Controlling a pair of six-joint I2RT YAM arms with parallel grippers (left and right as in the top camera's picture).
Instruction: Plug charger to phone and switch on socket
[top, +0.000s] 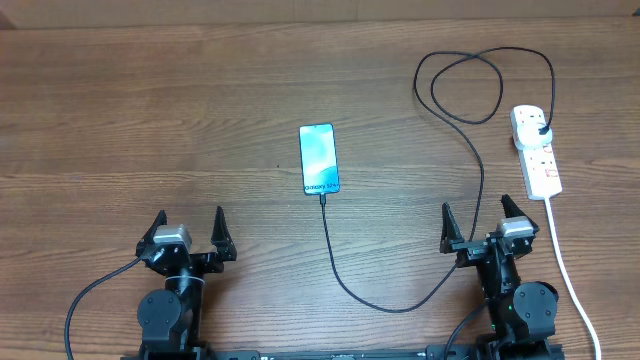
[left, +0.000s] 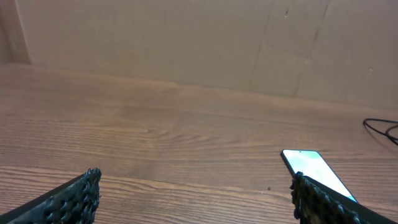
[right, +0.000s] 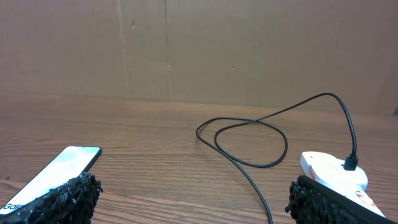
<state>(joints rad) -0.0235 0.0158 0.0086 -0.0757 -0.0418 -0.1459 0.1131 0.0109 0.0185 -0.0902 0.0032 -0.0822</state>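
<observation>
Center of frame: phone (top: 320, 160) on table (top: 150, 120), charger (top: 326, 225) tip at its bottom edge. Right side: socket (top: 537, 150), black plug in. Bottom: left jaws, right jaws wide apart, empty.

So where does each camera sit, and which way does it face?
Overhead: above the table, looking straight down at phone, charger, socket; left pincer and right pincer open at the bottom edge.
Left wrist: low on the left arm, facing forward across the table; own fingertips in bottom corners.
Right wrist: likewise on the right arm; own fingertips in bottom corners.
Shared: all three show the phone.
</observation>
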